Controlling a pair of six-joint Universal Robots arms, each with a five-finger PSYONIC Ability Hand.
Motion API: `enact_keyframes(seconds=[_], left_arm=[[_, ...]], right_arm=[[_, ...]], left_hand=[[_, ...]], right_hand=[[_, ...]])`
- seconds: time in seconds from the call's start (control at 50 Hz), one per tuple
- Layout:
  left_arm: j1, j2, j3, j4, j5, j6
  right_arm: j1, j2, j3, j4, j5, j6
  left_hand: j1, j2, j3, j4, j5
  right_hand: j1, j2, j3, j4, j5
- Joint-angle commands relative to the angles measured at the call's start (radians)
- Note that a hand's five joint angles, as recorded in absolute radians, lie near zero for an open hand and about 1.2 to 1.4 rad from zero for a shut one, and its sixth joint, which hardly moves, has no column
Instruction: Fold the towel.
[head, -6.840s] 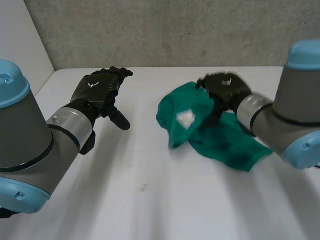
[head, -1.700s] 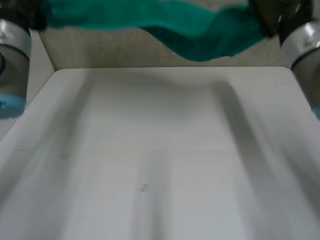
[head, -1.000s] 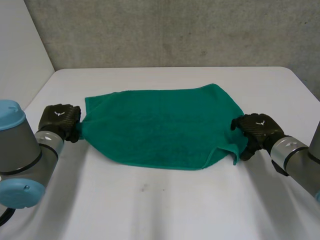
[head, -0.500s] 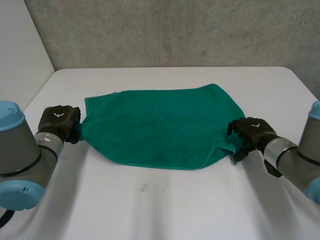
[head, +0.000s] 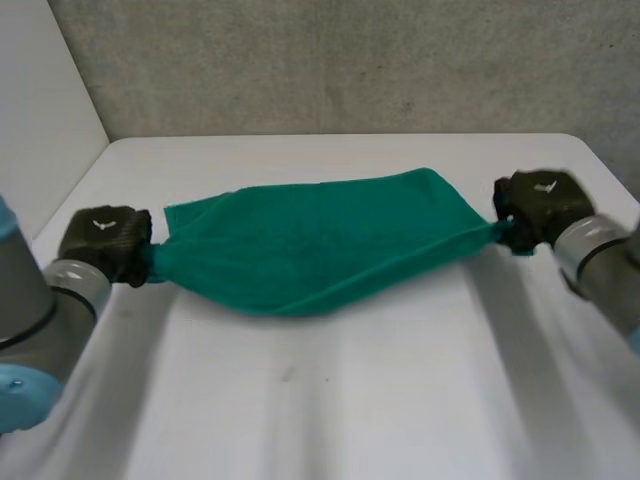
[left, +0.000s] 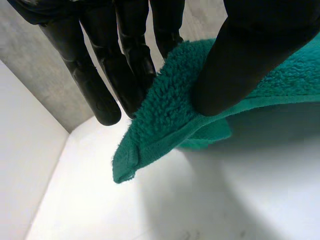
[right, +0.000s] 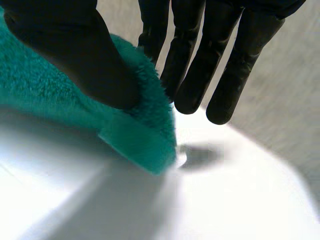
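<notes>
Robot's left hand (head: 103, 240) is clamped on one end of the green towel (head: 310, 245), and the right hand (head: 540, 205) is clamped on the opposite end. In the head view we see the towel strung between them over the white table (head: 300, 400). It is bunched to a narrow neck at each grip and wide in the middle, with the belly sagging toward the near side and a shadow under it. We can't tell whether the belly touches the table. Left wrist view: left thumb (left: 240, 60) pins the cloth against the straight left fingers (left: 95, 85), and a hemmed left corner (left: 130, 160) sticks out past the pinch, off the table. Right wrist view: same pinch, with the right thumb (right: 75, 55) on one face, the right fingers (right: 190, 65) behind, and the right corner (right: 140, 145) poking out beyond the thumb. Fabric is fluffy terry pile with a flat woven hem. Hands are well apart, each near its own side of the table. Grey wall (head: 350, 60) stands behind.
</notes>
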Motion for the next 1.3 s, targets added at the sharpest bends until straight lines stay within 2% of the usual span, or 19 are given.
enact_keyframes(seconds=[0.02, 0.1, 0.18, 0.26, 0.32, 0.34, 0.42, 0.52, 0.58, 0.66, 0.68, 0.7, 0.72, 0.76, 0.96, 1.12, 1.26, 1.28, 1.3], left_arm=[[0.01, 0.28, -0.011, -0.23, 0.013, 0.022], [0.023, 0.334, -0.034, -0.296, 0.065, 0.105], [0.059, 0.323, -0.095, -0.325, 0.108, 0.212], [0.063, 0.198, -0.126, -0.312, 0.119, 0.261], [0.049, 0.03, -0.082, -0.293, 0.096, 0.272], [0.047, -0.006, -0.061, -0.29, 0.089, 0.272], [0.035, -0.151, 0.09, -0.292, 0.039, 0.272], [-0.022, -0.215, 0.423, -0.284, -0.023, 0.269], [-0.026, -0.208, 0.573, -0.257, -0.027, 0.255], [-0.033, -0.188, 0.714, -0.12, -0.031, 0.254], [-0.031, -0.156, 0.731, -0.001, -0.037, 0.248], [-0.032, -0.11, 0.722, 0.123, -0.051, 0.226], [-0.033, -0.11, 0.722, 0.124, -0.051, 0.226], [-0.034, -0.071, 0.682, 0.233, -0.085, 0.185], [-0.011, -0.076, 0.368, 0.087, -0.086, 0.093], [0.001, -0.182, 0.135, 0.124, -0.062, 0.079], [0.001, -0.238, 0.07, 0.112, -0.059, 0.082], [0.001, -0.237, 0.066, 0.11, -0.059, 0.082], [0.004, -0.223, 0.052, 0.101, -0.047, 0.085]], right_arm=[[-0.003, -0.272, 0.073, 0.257, 0.008, -0.482], [-0.003, -0.289, 0.105, 0.369, 0.014, -0.658], [0.0, -0.262, 0.134, 0.408, 0.026, -0.71], [0.009, -0.115, 0.124, 0.409, 0.045, -0.715], [0.009, -0.079, 0.116, 0.409, 0.051, -0.716], [0.011, 0.044, 0.038, 0.402, 0.08, -0.71], [0.04, 0.136, -0.088, 0.374, 0.121, -0.692], [0.112, 0.174, -0.344, 0.255, 0.174, -0.62], [0.124, 0.174, -0.55, 0.077, 0.186, -0.525], [0.121, 0.154, -0.614, -0.079, 0.184, -0.462], [0.118, 0.121, -0.613, -0.171, 0.183, -0.431], [0.118, 0.075, -0.598, -0.259, 0.177, -0.405], [0.118, 0.074, -0.597, -0.26, 0.177, -0.405], [0.118, -0.002, -0.527, -0.365, 0.18, -0.37], [0.107, -0.047, -0.156, -0.306, 0.056, -0.359], [0.072, 0.007, 0.135, -0.3, 0.051, -0.353], [0.058, 0.059, 0.202, -0.275, 0.057, -0.324], [0.048, 0.057, 0.206, -0.26, 0.054, -0.315], [0.044, 0.056, 0.208, -0.251, 0.054, -0.31]], left_hand=[[0.255, 0.197, 0.203, 0.195, 0.271], [0.255, 0.197, 0.203, 0.195, 0.271], [0.255, 0.197, 0.203, 0.195, 0.271], [0.255, 0.197, 0.203, 0.195, 0.271], [0.255, 0.197, 0.203, 0.195, 0.271], [0.255, 0.197, 0.203, 0.195, 0.271], [0.255, 0.197, 0.203, 0.195, 0.271], [0.255, 0.197, 0.203, 0.195, 0.271], [0.255, 0.197, 0.203, 0.195, 0.271], [0.255, 0.197, 0.203, 0.195, 0.271], [0.255, 0.197, 0.203, 0.195, 0.271], [0.255, 0.197, 0.203, 0.195, 0.271], [0.255, 0.197, 0.203, 0.195, 0.271], [0.255, 0.197, 0.203, 0.195, 0.271], [0.255, 0.197, 0.203, 0.195, 0.271], [0.255, 0.197, 0.203, 0.195, 0.271], [0.232, 0.174, 0.179, 0.172, 0.248], [0.133, 0.076, 0.081, 0.073, 0.149], [-0.304, -0.361, -0.356, -0.364, -0.288]], right_hand=[[0.425, 0.218, 0.216, 0.206, 0.236], [0.425, 0.218, 0.216, 0.206, 0.236], [0.425, 0.218, 0.216, 0.206, 0.236], [0.425, 0.218, 0.216, 0.206, 0.236], [0.425, 0.218, 0.216, 0.206, 0.236], [0.425, 0.218, 0.216, 0.206, 0.236], [0.425, 0.218, 0.216, 0.206, 0.236], [0.425, 0.218, 0.216, 0.206, 0.236], [0.425, 0.218, 0.216, 0.206, 0.236], [0.425, 0.218, 0.216, 0.206, 0.236], [0.425, 0.218, 0.216, 0.206, 0.236], [0.425, 0.218, 0.216, 0.206, 0.236], [0.425, 0.218, 0.216, 0.206, 0.236], [0.425, 0.218, 0.216, 0.206, 0.236], [0.425, 0.218, 0.216, 0.206, 0.236], [0.425, 0.218, 0.216, 0.206, 0.236], [0.425, 0.218, 0.216, 0.206, 0.236], [0.425, 0.218, 0.216, 0.206, 0.236], [0.425, 0.218, 0.216, 0.206, 0.236]])
